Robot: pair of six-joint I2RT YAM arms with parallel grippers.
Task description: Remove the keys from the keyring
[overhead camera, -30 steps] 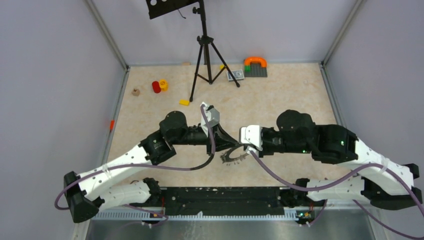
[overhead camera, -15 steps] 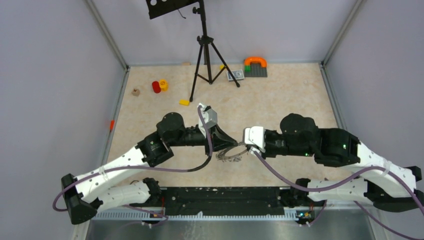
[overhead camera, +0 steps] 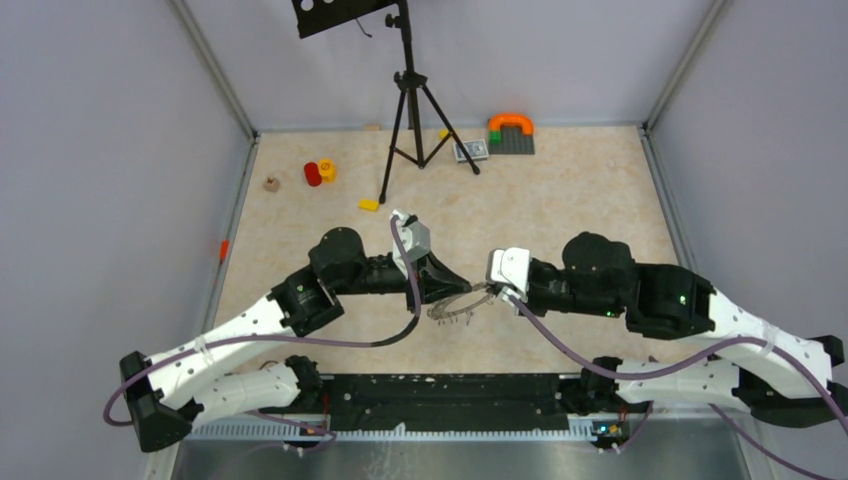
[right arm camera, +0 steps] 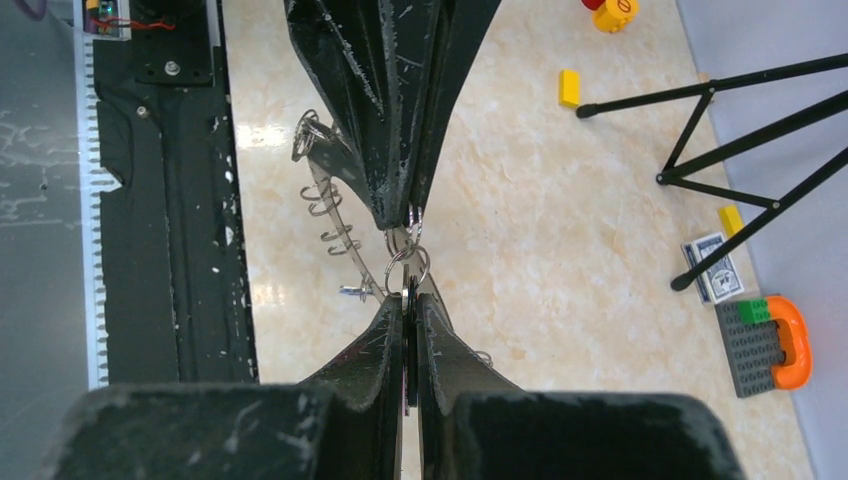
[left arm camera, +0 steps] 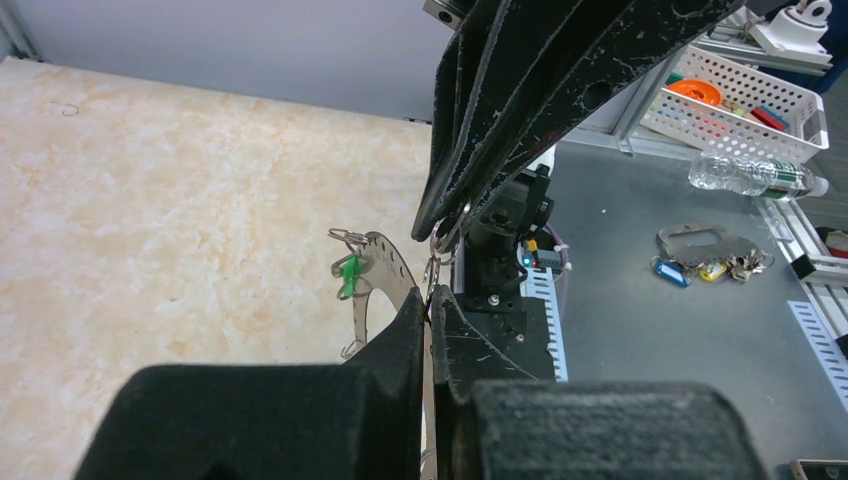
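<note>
Light is bright and even, shadows soft (wrist-view foregrounds blurred).

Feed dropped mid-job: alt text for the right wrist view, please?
The shut right claw pinches a small split ring, tip to tip with the shut left claw reaching in from the top. The grey keyring runs edge-on left of them, above the table.

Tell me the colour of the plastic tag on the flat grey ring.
Green; the plastic tag shows best in the left wrist view.

Left tool (overhead camera: pixel 467 291), right tool (overhead camera: pixel 491 290) meet at keyring (overhead camera: pixel 453 309)
</note>
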